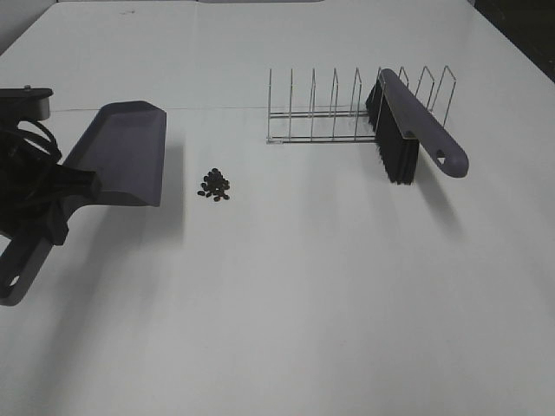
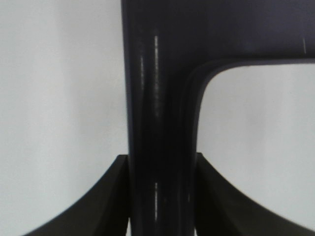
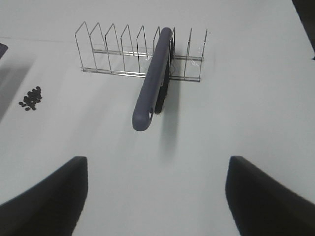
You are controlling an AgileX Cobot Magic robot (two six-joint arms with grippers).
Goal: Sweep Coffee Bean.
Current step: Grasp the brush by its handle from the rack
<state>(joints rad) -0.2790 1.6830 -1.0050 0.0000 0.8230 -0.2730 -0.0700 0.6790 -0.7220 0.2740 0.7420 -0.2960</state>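
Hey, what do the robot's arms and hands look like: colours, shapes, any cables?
The left arm is black and blocky, with loose black cables looping along it. The left hand and right hand each have two matte black fingers with smooth, curved inner edges. No markings show. The right arm is out of view.

The exterior high camera looks down across the whole white surface point(image 1: 303, 329). The left wrist camera sits tight against the dustpan handle point(image 2: 157, 98), which runs down the middle of its view. The right wrist camera faces the wire rack point(image 3: 113, 73), brush point(image 3: 156, 69) and coffee beans point(image 3: 30, 99) from farther back, all shared with the high view.
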